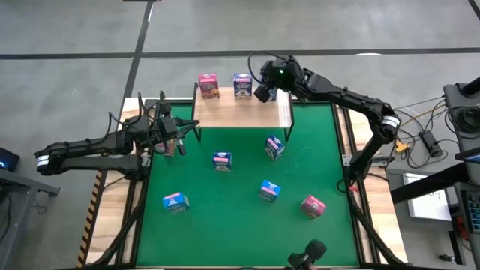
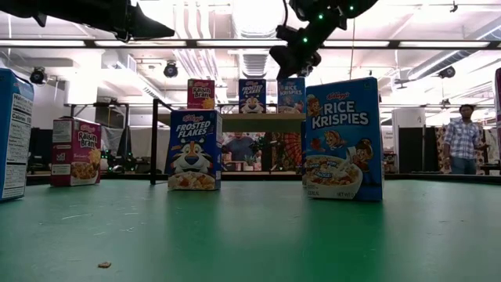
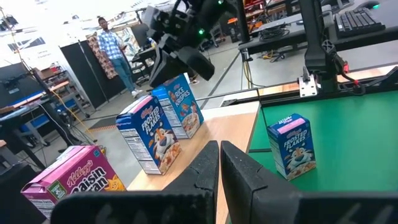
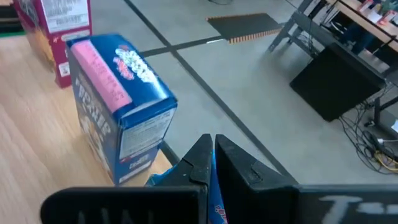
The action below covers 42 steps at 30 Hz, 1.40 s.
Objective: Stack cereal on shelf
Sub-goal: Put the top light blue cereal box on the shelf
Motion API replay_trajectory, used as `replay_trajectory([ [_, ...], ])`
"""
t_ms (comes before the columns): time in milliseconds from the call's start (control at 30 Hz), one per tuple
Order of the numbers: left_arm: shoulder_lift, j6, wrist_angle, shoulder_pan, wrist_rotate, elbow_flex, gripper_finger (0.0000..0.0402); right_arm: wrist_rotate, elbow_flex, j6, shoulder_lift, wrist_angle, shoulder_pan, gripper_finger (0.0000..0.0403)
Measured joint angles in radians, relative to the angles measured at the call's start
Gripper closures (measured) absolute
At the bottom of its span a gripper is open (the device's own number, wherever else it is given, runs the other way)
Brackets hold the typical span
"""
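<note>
The shelf (image 1: 240, 112), a light-wood plank, stands at the green mat's far edge. Three cereal boxes stand upright on it in a row: pink Raisin Bran (image 3: 74, 183), blue Frosted Flakes (image 3: 149, 134) and blue Rice Krispies (image 3: 185, 106). My right gripper (image 1: 264, 88) is shut and hangs just over the Rice Krispies box (image 2: 291, 94), with a small gap showing. Several more boxes lie scattered on the mat (image 1: 222, 160) (image 1: 270, 190) (image 1: 313, 205). My left gripper (image 1: 182, 139) is shut and empty, held level above the mat's left edge.
A blue box (image 1: 274, 147) stands on the mat just in front of the shelf's right end. Another (image 1: 175, 201) sits near the left front. The plank's near strip (image 1: 247, 118) is bare. A person (image 2: 463, 141) stands far behind the table.
</note>
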<state>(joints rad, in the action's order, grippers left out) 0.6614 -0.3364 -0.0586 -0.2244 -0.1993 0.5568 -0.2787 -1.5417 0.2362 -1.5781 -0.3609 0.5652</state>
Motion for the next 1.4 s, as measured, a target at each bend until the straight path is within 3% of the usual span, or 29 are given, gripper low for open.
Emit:
replay_trajectory([
  [533,0.000,0.000,0.000,0.000,0.000,0.000,0.0401,-0.007,0.019,0.096,0.000,0.002,-0.002,0.0390],
  [1400,0.000,0.000,0.000,0.000,0.000,0.000,0.0401,-0.010,-0.031,0.078,0.008,-0.009,-0.031,0.0390],
])
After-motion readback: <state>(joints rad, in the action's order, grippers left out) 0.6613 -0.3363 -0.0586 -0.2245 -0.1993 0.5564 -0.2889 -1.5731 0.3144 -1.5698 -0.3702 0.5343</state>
